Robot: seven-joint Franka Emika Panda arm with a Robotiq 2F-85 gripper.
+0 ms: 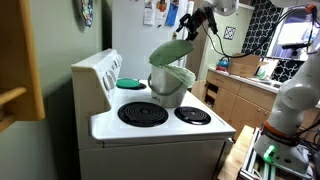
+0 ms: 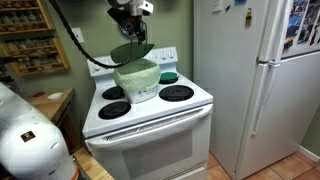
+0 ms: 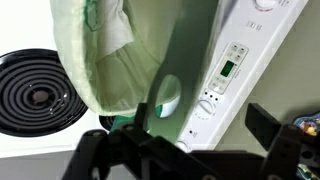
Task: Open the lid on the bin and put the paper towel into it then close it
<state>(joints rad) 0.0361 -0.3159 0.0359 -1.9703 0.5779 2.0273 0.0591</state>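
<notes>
1. Bin (image 1: 170, 88) stands at rear of stove top (image 1: 108, 126), behind front burners (image 1: 143, 113).
2. Lid (image 1: 172, 50) is tilted up w/ bin mouth open; seen in both exterior views.
3. Tool (image 1: 190, 28) hangs above bin at lid's raised edge; contact can't be confirmed. In wrist view, fingers (image 3: 90, 150) are spread wide.
4. Teal dish (image 1: 130, 83) lies just beside bin, near ctrl panel (image 3: 235, 70).
</notes>
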